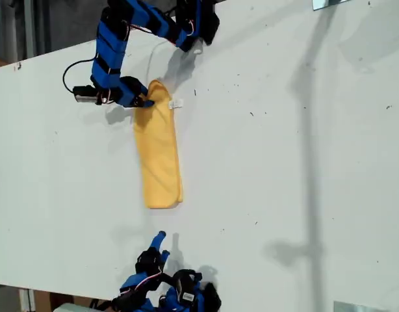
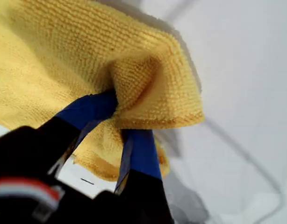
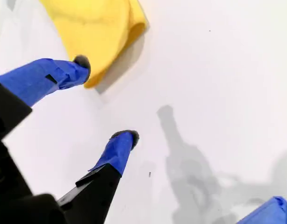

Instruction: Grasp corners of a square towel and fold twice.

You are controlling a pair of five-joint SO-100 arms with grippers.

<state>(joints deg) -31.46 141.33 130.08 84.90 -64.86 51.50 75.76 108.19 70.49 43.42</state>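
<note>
From the exterior view, the square towel (image 1: 158, 153) lies folded into a long narrow strip on the white table (image 1: 284, 162), its small white tag (image 1: 176, 104) poking out near the end farthest from the camera. My first gripper (image 1: 143, 101) is at that far end of the towel, touching its corner, with the blue arm bending back behind it. My second gripper (image 1: 160, 238) sits off the near end of the towel, apart from the cloth, its tip pointing toward it.

In the first wrist view, the blue-taped fingers (image 2: 89, 109) of my first gripper (image 2: 118, 116) are pinched narrow on a bunched fold of the towel (image 2: 64, 56), and one of the corners (image 2: 185, 109) curls out just beyond them, hem showing.

In the second wrist view, my second gripper (image 3: 106, 100) stands spread wide with nothing between its fingers (image 3: 119, 149). The towel's (image 3: 94, 28) rounded folded end lies just beside one fingertip, on the table (image 3: 218, 70).
</note>
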